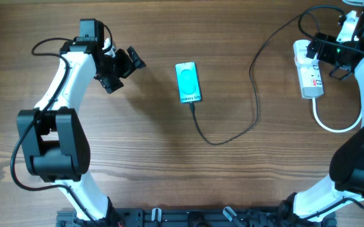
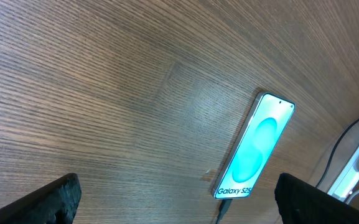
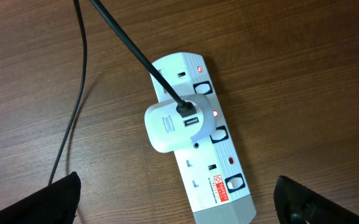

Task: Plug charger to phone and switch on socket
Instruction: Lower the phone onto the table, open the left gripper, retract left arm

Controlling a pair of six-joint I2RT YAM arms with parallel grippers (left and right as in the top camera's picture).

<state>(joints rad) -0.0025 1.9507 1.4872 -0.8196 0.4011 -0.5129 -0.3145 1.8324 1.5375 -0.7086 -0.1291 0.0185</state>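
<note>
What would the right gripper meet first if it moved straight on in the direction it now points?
Probably the white square charger adapter plugged into the white power strip, centred ahead of the right gripper, whose jaws stand open; depth is unclear.

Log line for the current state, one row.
left gripper open, away from phone | right gripper open, over socket | charger cable reaches phone's bottom edge | red lamp lit beside adapter
</note>
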